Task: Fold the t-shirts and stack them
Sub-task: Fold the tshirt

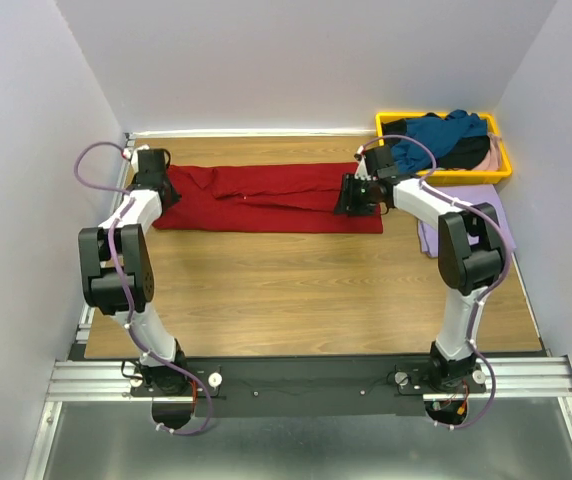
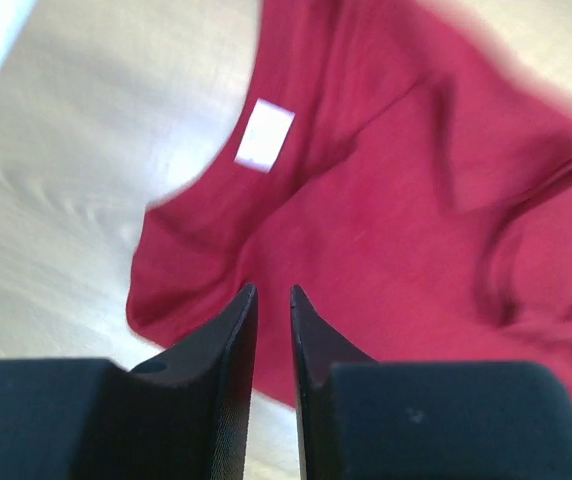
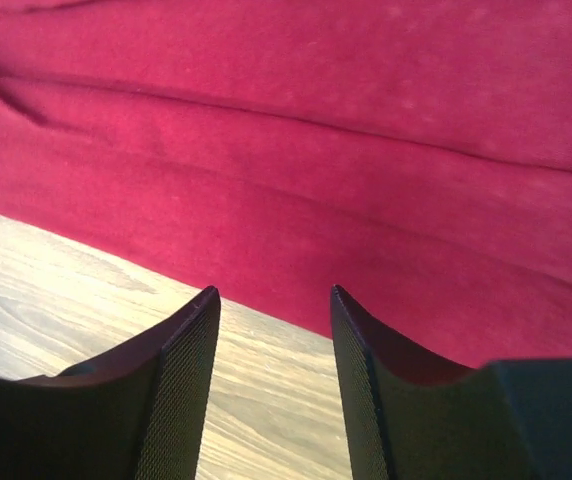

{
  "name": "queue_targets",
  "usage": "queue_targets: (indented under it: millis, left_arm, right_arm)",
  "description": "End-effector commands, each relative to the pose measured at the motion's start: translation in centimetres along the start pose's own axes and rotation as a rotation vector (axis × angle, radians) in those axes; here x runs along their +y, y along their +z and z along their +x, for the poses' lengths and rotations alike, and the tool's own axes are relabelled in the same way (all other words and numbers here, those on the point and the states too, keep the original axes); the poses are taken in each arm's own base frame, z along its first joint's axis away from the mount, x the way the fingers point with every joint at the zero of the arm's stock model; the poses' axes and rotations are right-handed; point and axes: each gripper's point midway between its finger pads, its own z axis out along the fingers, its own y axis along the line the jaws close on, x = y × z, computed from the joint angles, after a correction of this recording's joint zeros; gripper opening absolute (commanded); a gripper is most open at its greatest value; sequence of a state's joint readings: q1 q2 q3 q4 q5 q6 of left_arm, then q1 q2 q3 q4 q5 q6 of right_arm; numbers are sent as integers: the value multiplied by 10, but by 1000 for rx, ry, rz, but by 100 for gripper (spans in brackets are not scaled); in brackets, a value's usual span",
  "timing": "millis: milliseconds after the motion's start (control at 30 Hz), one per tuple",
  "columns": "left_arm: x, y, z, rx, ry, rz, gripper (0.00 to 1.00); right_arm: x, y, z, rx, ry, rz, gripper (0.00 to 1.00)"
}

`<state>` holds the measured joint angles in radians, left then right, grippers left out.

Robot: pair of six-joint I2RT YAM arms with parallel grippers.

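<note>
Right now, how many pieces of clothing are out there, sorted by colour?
Dark red cloth t-shirt, folded into a long strip: 1
Lavender cloth t-shirt, at the right side: 1
Teal blue cloth garment in the yellow plastic tray: 1
Black cloth garment in the tray: 1
Pale pink cloth garment in the tray: 1
Total: 5

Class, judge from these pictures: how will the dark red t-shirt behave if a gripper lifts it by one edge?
The dark red t-shirt probably flops and drapes: it lies flat with soft creases. Likely light, being thin cloth. Pushed along the wooden table, it would likely bunch.
</note>
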<state>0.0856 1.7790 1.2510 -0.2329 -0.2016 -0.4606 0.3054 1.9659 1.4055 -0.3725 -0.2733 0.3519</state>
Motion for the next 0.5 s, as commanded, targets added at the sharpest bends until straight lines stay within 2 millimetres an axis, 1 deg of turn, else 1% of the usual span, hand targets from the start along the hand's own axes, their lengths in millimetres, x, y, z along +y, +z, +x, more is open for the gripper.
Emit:
queue_targets:
  millis: [0, 67, 100, 200, 267, 333, 367, 400, 467]
  left_arm:
    - [19, 13, 29, 50, -58, 6, 26]
    - [26, 17, 27, 37, -76, -1, 26]
    - [31, 22, 32, 50, -83, -13, 26]
    - [48, 30, 37, 70, -116, -37, 26]
    - [60, 35, 45, 88, -133, -59, 25]
    - [75, 36, 51, 96, -158, -84, 25]
    - [84, 37, 50, 92, -183, -97, 25]
    - [89, 38, 54, 101, -195, -106, 25]
    - [94, 40, 54, 111, -210, -107, 25]
  right_arm:
    - [18, 11, -10, -22, -10, -61, 53]
    - [21, 14, -12, -28, -16, -68, 51]
    - [21, 19, -11, -21, -12, -69, 50]
    - [24, 23, -12, -21, -11, -79, 49]
    - [23, 27, -12, -18, -6, -76, 49]
    - [20, 29, -12, -21, -5, -66, 49]
    - [18, 32, -10, -18, -3, -57, 49]
    - [14, 33, -10, -21, -2, -41, 49]
    - [11, 35, -9, -21, 1, -32, 49]
